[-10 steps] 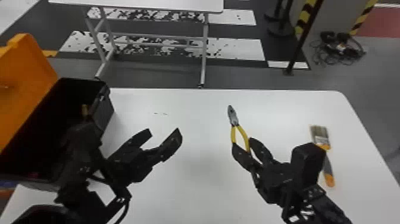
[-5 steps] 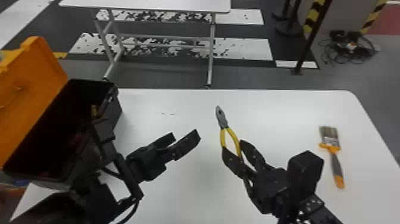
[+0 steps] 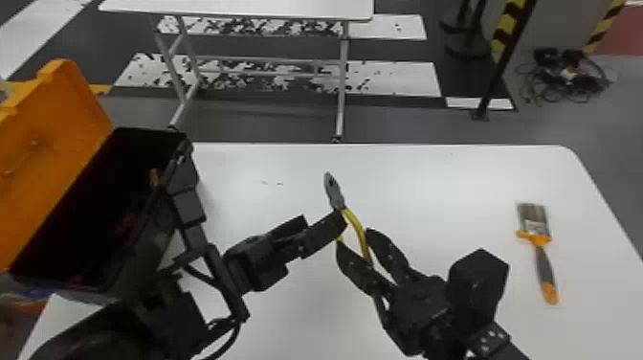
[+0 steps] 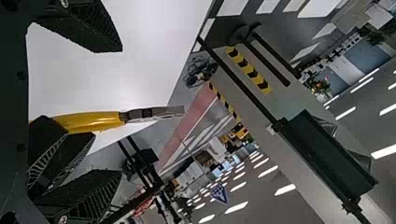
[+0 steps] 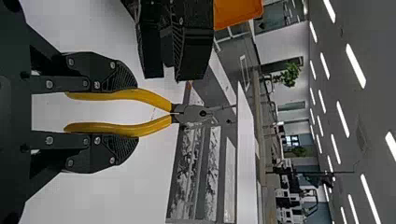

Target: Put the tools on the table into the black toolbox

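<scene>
My left gripper (image 3: 324,221) is beside the yellow-handled pliers (image 3: 355,229) above the table, its fingers apart. In the left wrist view the pliers (image 4: 91,121) lie between the spread fingers of that left gripper (image 4: 121,109), with neither finger visibly touching them. The right gripper (image 3: 353,240) holds the pliers by the handles, grey head pointing away. In the right wrist view, the right gripper (image 5: 137,113) presses both handles of the pliers (image 5: 144,96) from outside. A paintbrush (image 3: 542,258) lies at the table's right. The black toolbox (image 3: 143,136) stands at the left.
The toolbox's orange lid (image 3: 57,124) is raised on its left side. The white table (image 3: 430,177) extends beneath both arms. Behind it stands another white table (image 3: 239,8), and cables (image 3: 564,79) lie on the floor at the far right.
The left gripper has moved right, up to the pliers. The right gripper has carried the pliers left. The head view has shifted slightly, so table and toolbox appear further right.
</scene>
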